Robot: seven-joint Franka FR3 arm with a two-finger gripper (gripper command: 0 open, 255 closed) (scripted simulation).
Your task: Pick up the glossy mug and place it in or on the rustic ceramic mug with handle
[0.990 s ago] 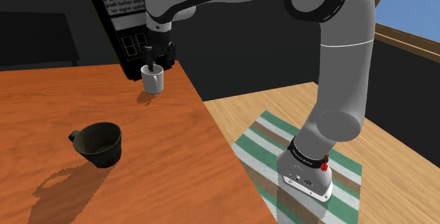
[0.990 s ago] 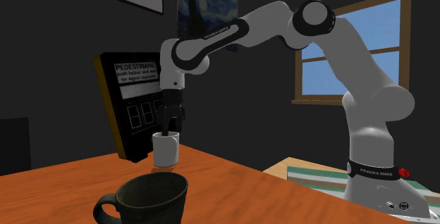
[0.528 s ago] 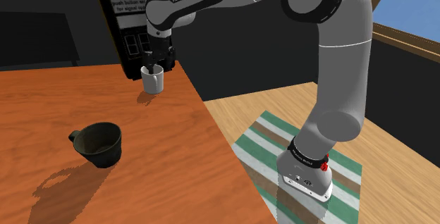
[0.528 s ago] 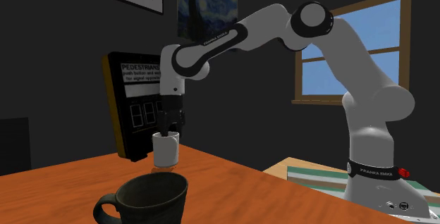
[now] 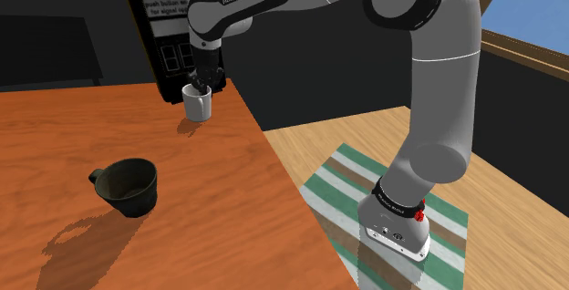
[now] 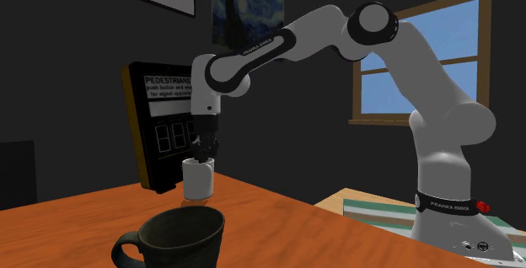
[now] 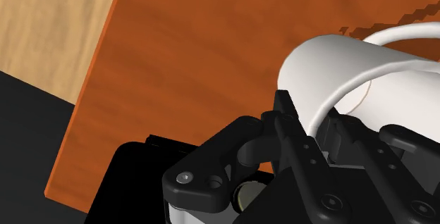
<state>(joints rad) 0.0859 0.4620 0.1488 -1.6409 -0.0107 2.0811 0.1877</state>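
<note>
A glossy white mug [image 5: 198, 106] stands upright near the far edge of the orange-brown wooden table [image 5: 228, 197], in front of a black sign. My gripper [image 5: 198, 86] comes down on it from above and is shut on the mug's wall at the rim. In the second exterior view the gripper [image 6: 201, 154] sits on top of the white mug [image 6: 199, 180]. The wrist view shows the fingers [image 7: 290, 117] clasping the white mug's rim [image 7: 345, 67]. A dark rustic mug with a handle [image 5: 128, 186] stands apart, nearer the front of the table, and looms large as the dark mug [image 6: 177, 237].
A black pedestrian-signal sign [image 5: 160, 24] leans right behind the white mug. The table's edge runs close beside the mug on the shoulder view's right, with a wooden floor and a green striped rug [image 5: 346, 197] below. The arm's base [image 5: 397, 229] stands on the rug.
The fingers stood apart around the mug's rim a second ago and have now closed on its wall. The hand has shifted only slightly; both mugs stay in place.
</note>
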